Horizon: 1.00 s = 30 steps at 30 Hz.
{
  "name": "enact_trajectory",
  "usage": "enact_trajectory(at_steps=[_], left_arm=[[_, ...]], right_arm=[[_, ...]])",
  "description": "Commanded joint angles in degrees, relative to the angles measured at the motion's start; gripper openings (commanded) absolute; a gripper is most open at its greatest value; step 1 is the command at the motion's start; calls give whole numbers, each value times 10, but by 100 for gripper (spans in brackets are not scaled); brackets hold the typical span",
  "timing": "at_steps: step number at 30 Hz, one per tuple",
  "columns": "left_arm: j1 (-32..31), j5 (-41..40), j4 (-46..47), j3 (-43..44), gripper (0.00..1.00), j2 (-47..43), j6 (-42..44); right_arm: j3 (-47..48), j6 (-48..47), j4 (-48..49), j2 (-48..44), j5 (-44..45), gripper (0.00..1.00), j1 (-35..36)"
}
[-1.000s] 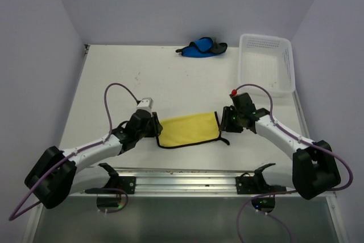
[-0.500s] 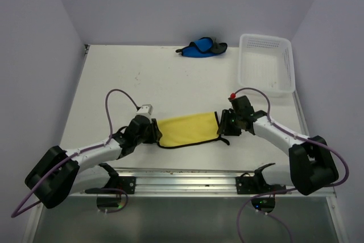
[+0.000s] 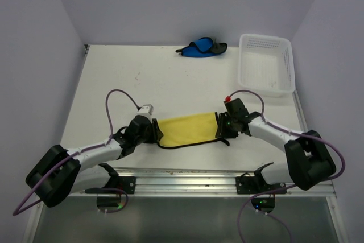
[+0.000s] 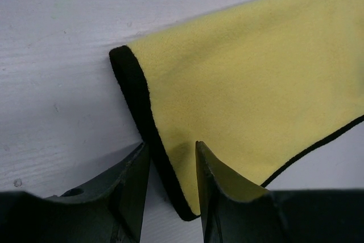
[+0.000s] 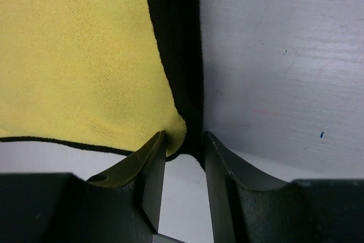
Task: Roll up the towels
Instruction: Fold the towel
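Note:
A bright yellow towel (image 3: 187, 130) with dark edging lies flat near the table's front edge. My left gripper (image 3: 155, 131) is at its left end. In the left wrist view the left gripper (image 4: 172, 153) is open, its two fingers standing either side of the towel's dark left edge (image 4: 136, 98). My right gripper (image 3: 222, 130) is at the towel's right end. The right gripper (image 5: 185, 141) in its wrist view is open and narrow, straddling the towel's near corner (image 5: 177, 130) without pinching it. A blue towel (image 3: 200, 47) lies bunched at the table's far edge.
A white perforated basket (image 3: 266, 78) stands at the back right of the table (image 3: 142, 78). A metal rail (image 3: 187, 179) runs along the near edge between the arm bases. Purple walls close in the left, back and right sides.
Both grippers have slid towards the near side of the towel's ends. The right gripper has come in to the left onto the corner and its jaws have narrowed. The towel has not moved.

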Motion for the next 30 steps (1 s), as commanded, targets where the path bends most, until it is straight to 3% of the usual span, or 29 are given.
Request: enact_trajectory(at_steps=[1, 15, 23, 25, 26, 30], left_arm=[[4, 8, 26, -5, 41, 1, -3], [3, 13, 10, 10, 42, -14, 11], [4, -29, -59, 28, 42, -83, 19], [3, -36, -69, 23, 37, -88, 16], [4, -38, -71, 22, 27, -87, 14], [3, -33, -71, 17, 7, -68, 3]], right_arm=[[20, 0, -22, 18, 39, 37, 14], [52, -13, -51, 12, 54, 0, 14], [102, -57, -122, -42, 92, 0, 20], [105, -63, -127, -47, 102, 0, 29], [109, -63, -131, -50, 108, 0, 35], [122, -67, -142, -59, 139, 0, 77]])
